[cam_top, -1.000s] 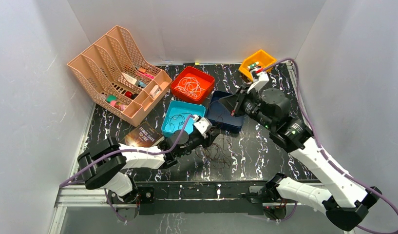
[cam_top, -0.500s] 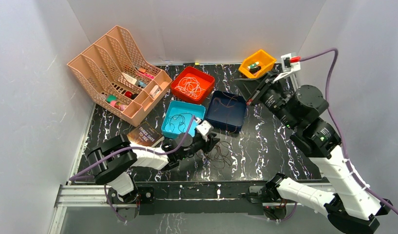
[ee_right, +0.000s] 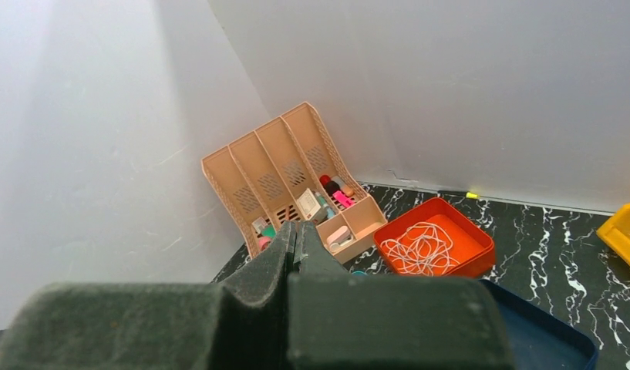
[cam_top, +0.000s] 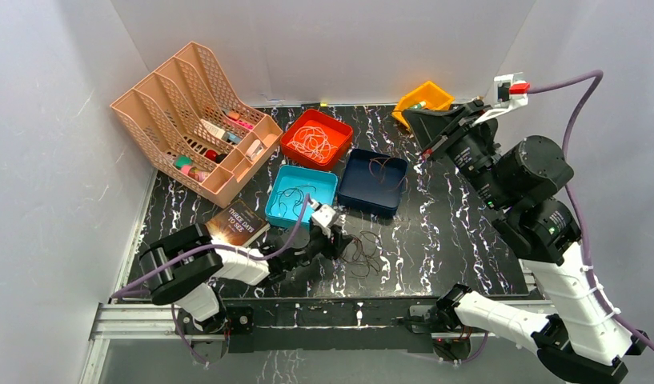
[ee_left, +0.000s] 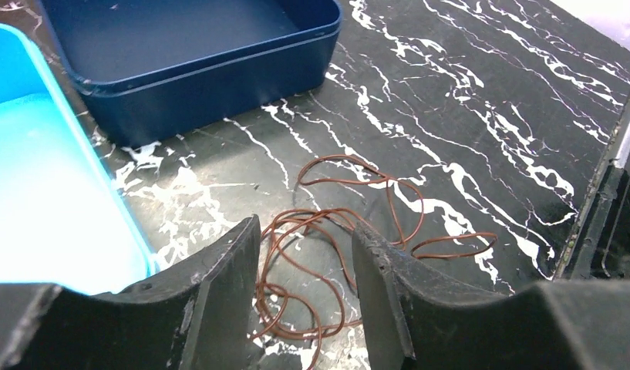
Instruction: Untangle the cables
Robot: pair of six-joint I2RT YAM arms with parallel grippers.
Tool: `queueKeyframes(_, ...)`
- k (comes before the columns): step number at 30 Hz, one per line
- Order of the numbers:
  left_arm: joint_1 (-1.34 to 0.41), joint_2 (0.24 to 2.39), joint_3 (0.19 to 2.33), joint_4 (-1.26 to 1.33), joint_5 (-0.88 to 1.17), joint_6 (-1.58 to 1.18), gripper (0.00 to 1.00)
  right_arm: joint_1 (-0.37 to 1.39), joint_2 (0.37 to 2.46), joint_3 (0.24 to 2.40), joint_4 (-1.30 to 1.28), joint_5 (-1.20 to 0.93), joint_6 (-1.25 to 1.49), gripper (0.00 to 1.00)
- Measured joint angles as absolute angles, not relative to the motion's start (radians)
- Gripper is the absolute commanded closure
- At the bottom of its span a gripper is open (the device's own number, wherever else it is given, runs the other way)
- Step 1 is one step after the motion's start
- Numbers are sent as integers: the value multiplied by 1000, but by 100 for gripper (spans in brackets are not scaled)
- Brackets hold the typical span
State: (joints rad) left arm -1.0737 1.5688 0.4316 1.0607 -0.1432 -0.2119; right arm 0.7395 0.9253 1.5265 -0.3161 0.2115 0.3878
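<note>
**A:** Where is the brown cable (ee_left: 321,217)?

**B:** It lies in loose loops on the desk (ee_left: 489,116), near the front edge, just in front of the navy tray (ee_left: 219,81). The left gripper (cam_top: 342,241) hangs low over it, jaws partly apart, pinching nothing.

**A:** And the right gripper (ee_right: 296,230)?

**B:** It is high over the far right corner, jaws pressed together on a thin cable. This looks like the pickup step. Next, the left jaws need to close on one strand.

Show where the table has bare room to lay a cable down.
Bare: table right of the navy tray, and right of the brown cable. Crowded: back-left, around organizer, red tray, teal tray and book.
</note>
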Motion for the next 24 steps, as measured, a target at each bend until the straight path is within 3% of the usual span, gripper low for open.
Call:
queueKeyframes(9, -1076, 1405, 399, 960, -228, -256, 46, 739, 977, 1533, -370, 268, 350, 100)
queueKeyframes(15, -1076, 1226, 424, 724, -289, -282, 40, 739, 1059, 1541, -438, 329, 313, 100)
queueKeyframes(24, -1070, 1032, 496, 344, -415, -327, 23, 728, 1157, 1525, -473, 394, 250, 100)
